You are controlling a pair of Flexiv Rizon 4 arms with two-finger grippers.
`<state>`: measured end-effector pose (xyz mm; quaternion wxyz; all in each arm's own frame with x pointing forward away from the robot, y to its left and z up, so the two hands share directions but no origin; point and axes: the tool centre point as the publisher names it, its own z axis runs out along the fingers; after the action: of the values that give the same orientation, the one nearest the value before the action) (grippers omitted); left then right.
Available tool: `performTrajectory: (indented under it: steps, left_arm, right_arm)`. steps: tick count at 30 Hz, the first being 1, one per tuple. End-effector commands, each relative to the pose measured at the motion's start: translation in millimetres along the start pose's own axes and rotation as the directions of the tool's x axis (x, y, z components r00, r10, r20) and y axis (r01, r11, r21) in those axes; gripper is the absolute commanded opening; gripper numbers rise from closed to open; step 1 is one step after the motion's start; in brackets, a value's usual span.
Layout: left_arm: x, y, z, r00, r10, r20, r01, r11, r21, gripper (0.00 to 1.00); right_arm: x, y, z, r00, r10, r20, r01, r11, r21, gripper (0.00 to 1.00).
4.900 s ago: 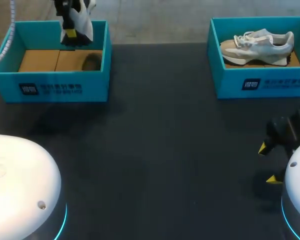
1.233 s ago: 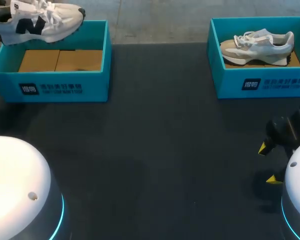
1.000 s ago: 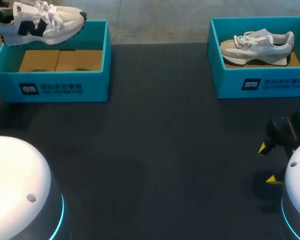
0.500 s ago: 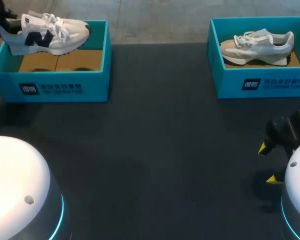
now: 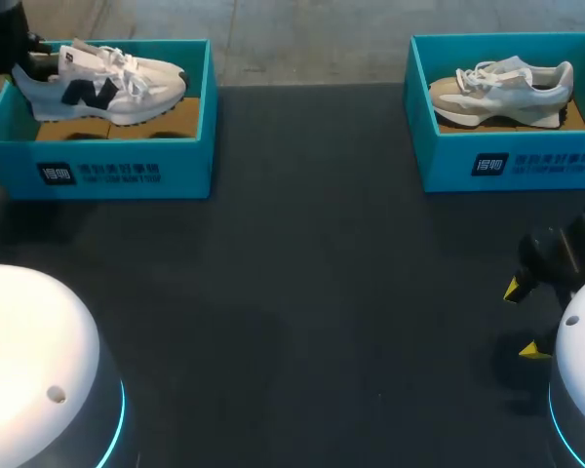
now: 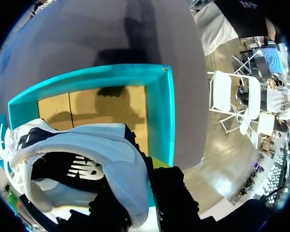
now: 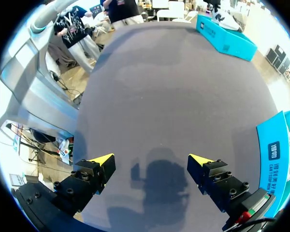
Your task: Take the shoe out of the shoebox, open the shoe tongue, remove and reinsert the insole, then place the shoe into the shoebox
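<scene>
A white shoe [image 5: 105, 84] with a dark logo hangs low over the left teal shoebox [image 5: 97, 172], toe pointing right, just above the cardboard floor. My left gripper [image 5: 24, 66] is shut on its heel at the box's far left corner. In the left wrist view the heel collar [image 6: 117, 162] sits pinched in my left gripper [image 6: 140, 195], with the shoebox [image 6: 160, 112] below. My right gripper [image 5: 523, 319] stands open near the table's right front, over bare table [image 7: 154, 92], and in its own view the gripper [image 7: 151, 162] holds nothing.
A second teal shoebox [image 5: 507, 161] at the back right holds a beige shoe [image 5: 502, 83]. Its side wall [image 7: 280, 159] shows close beside my right gripper in the right wrist view. Dark tabletop [image 5: 312, 273] lies between the two boxes.
The left gripper has lowered the white shoe, shifting it right, from above the box's back wall down between its walls. The right arm has not moved.
</scene>
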<state>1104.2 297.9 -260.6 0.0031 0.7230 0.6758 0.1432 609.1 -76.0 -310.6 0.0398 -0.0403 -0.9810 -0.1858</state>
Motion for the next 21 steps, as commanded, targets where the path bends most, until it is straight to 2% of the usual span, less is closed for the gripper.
performTrajectory:
  steps: [1,21]
  left_arm:
    - [-0.1,7,8,1.000,-0.001,-0.003,0.001,1.000,0.008,0.00]
    - [-0.7,3,36,0.998,0.037,-0.044,-0.036,0.999,0.035,0.00]
  right_arm:
    - [1.7,-0.1,0,1.000,0.000,0.003,0.000,1.000,0.001,1.00]
    - [1.7,-0.1,0,1.000,0.000,0.003,0.000,1.000,0.001,1.00]
